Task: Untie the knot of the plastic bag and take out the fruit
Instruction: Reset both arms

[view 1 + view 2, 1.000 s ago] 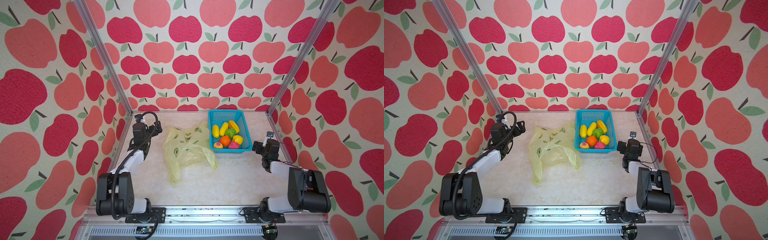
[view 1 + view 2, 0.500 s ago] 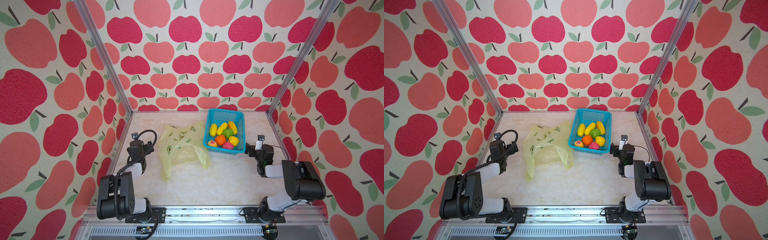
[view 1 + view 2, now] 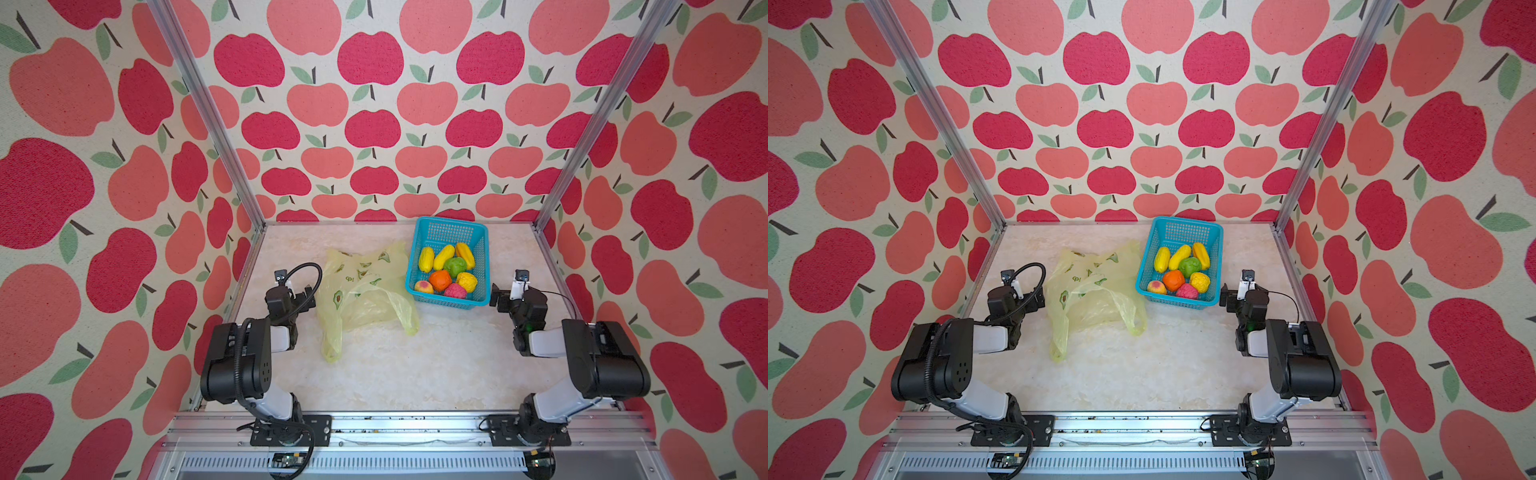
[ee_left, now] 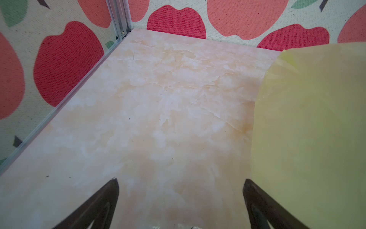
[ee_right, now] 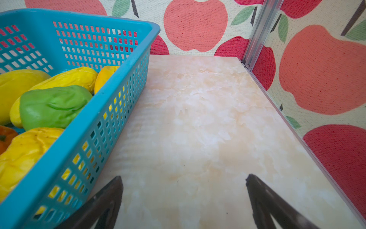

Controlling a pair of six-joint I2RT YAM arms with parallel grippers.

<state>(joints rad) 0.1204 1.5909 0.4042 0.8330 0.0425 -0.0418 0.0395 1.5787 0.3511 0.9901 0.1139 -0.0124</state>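
Basket (image 3: 451, 232) at one o'clock holds the fruit (image 3: 455, 266); bag (image 3: 361, 291) lies limp, handles loose; left gripper (image 4: 180, 180) and right gripper (image 5: 184, 176) spread, empty.

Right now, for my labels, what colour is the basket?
Teal basket; right wrist view shows best.

Marbled tabletop (image 3: 436, 365) carries the plastic bag (image 3: 365, 299) (flat, crumpled) beside a teal basket (image 3: 449, 232).
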